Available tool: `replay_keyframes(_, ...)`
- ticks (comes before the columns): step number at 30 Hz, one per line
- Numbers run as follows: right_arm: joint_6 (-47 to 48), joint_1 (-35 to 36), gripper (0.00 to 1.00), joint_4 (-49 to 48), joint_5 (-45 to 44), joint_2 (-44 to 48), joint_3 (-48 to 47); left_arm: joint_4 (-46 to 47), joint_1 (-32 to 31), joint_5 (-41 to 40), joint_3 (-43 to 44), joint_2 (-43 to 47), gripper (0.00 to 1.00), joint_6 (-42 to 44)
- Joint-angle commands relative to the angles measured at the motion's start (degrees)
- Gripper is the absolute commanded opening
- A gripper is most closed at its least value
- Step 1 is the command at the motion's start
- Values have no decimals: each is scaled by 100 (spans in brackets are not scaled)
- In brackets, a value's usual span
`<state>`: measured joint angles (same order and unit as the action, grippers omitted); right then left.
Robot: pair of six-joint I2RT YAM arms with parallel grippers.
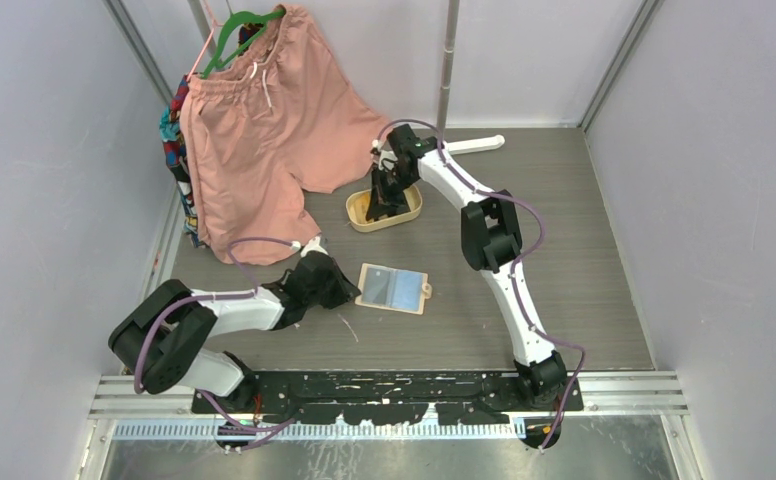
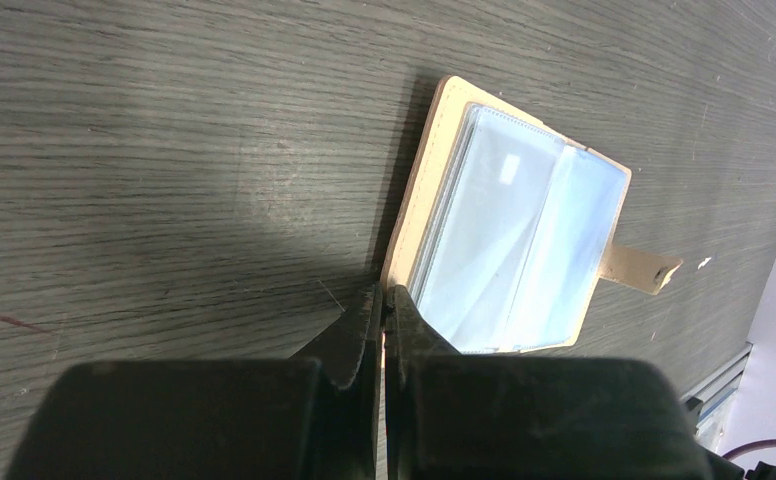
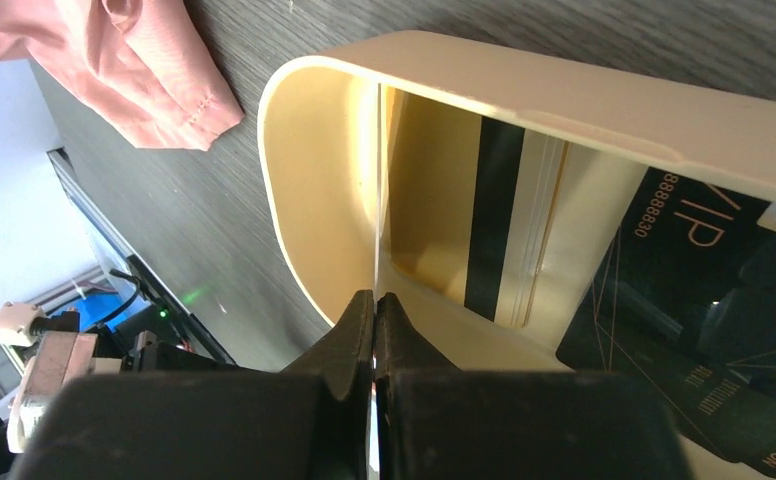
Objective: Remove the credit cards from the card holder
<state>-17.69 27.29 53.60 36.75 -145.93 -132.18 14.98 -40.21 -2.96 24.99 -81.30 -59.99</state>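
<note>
Top external view: the holder point(image 1: 394, 287) lies open and flat on the counter point(image 1: 584, 200), towards the front. Its long axis runs left to right, with the snap tab point(image 2: 644, 268) on its right edge. Its clear sleeves face up; whether anything is tucked inside cannot be told. The left end effector point(image 2: 385, 303), fingers pressed together, has its tips at the holder's left edge, so the left arm is much the nearer. Farther back, the right end effector point(image 3: 375, 305) hangs over the tray point(image 1: 356, 208), pinching a thin card point(image 3: 377, 200) seen edge-on. Other cards point(image 3: 684, 300) lie in the tray. Pink shorts point(image 1: 254, 140) hang behind.
</note>
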Motion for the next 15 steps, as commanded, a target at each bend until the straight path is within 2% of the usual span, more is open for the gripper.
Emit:
replay_keyframes(1,88,40,4,52,120,213,-98,-345,42,-192,-77,105,0,150)
replay_keyframes(3,61,39,9,60,114,183,-169,-347,41,-196,-82,115,0,147)
replay_keyframes(5,39,37,26,74,71,168,-243,-356,39,-196,-82,126,0,143)
replay_keyframes(8,46,35,42,128,16,137,-380,-356,39,-196,-97,131,0,138)
replay_keyframes(12,64,39,53,240,-81,94,-576,-349,41,-196,-91,106,0,137)
replay_keyframes(15,73,36,58,277,-160,76,-674,-343,37,-187,-91,101,0,141)
